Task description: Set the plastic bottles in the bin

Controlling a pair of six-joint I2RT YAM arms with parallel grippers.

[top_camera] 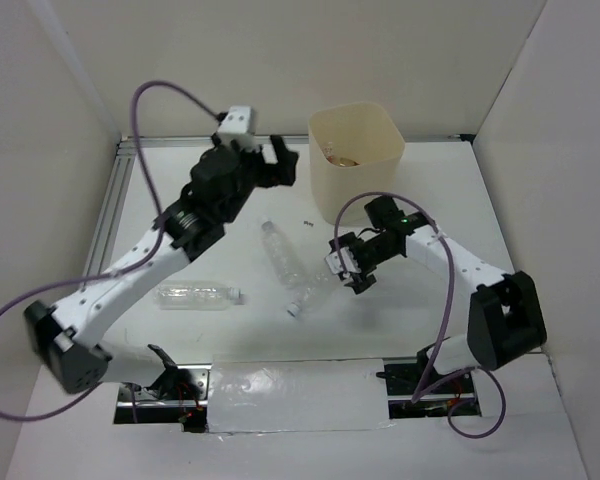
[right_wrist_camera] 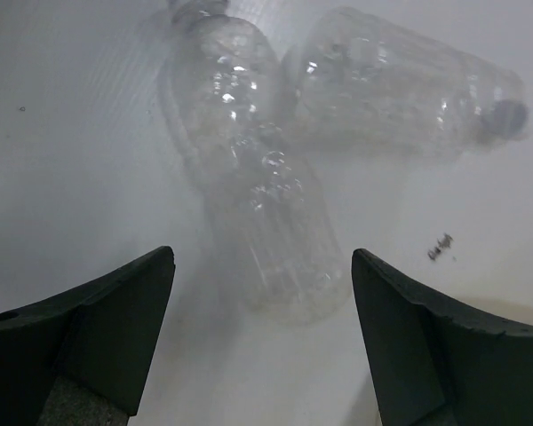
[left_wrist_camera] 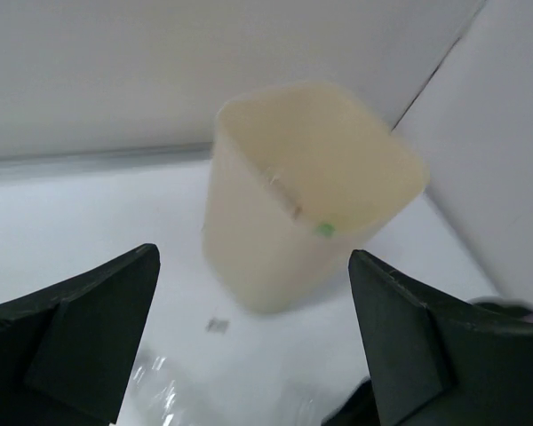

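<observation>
1. Top external view: tall cream translucent plastic bin (top_camera: 355, 160) stands far centre-right.
2. Left gripper (left_wrist_camera: 253, 256): jaws apart, empty, facing bin.
3. Right gripper (right_wrist_camera: 262, 256): jaws apart, empty, over two touching clear plastic bottles (right_wrist_camera: 266, 204).

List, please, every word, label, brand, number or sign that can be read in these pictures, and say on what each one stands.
No text can be read in any view.
Bin: plain wall with only a small green spot, no letters.
Clear bottles: no label visible.
Small dark mark on the table: too small and blurred to read.
</observation>
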